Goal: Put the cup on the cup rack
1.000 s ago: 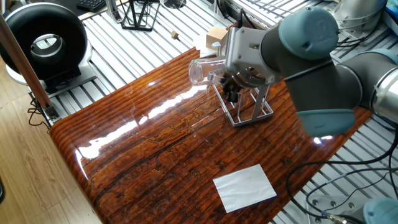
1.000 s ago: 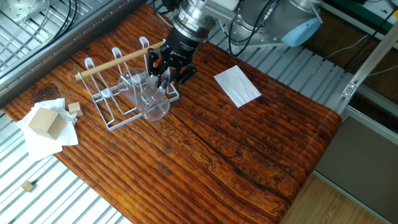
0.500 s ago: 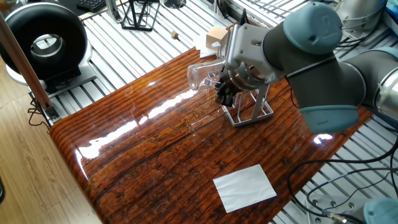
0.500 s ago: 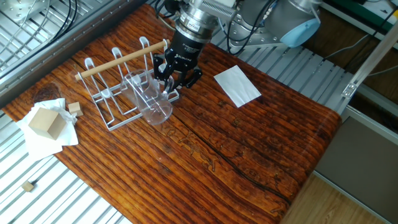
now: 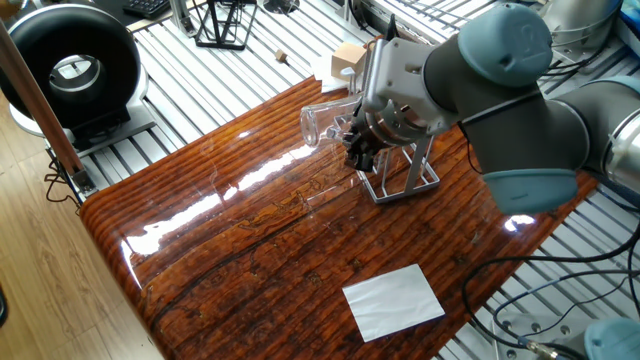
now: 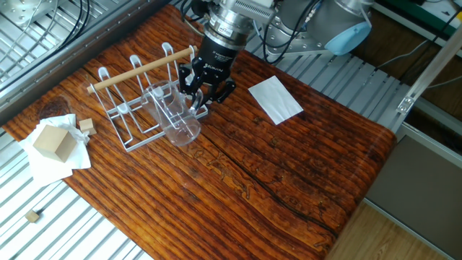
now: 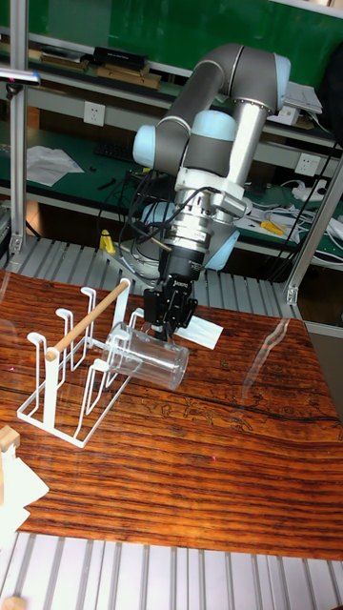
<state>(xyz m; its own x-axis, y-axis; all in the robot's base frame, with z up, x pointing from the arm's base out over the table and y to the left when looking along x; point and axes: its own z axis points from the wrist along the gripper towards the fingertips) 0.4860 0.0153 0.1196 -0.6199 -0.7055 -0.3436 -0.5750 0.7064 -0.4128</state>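
The cup (image 5: 322, 119) is a clear glass mug held almost on its side above the table, its mouth pointing away from the cup rack (image 5: 404, 182). My gripper (image 5: 360, 152) is shut on the cup near its thick base. In the other fixed view the cup (image 6: 173, 115) slants down beside the rack's (image 6: 128, 108) nearest peg, below the gripper (image 6: 201, 97); the wooden rod (image 6: 141, 68) runs across the top of the rack. The tall view shows the gripper (image 7: 159, 329) holding the cup (image 7: 148, 357), whose base end is at the rack's (image 7: 59, 391) right edge.
A white paper sheet (image 6: 275, 99) lies on the wooden table to the right of the gripper. A wooden block (image 6: 54, 141) on white paper and a small cube (image 6: 86, 125) sit by the table's left end. A black wire stand (image 5: 222, 22) and a round black device (image 5: 70, 65) stand off the table.
Over the last second the gripper shifted slightly away from the rack and the cup tipped further onto its side. Almost nothing has moved in the last half second.
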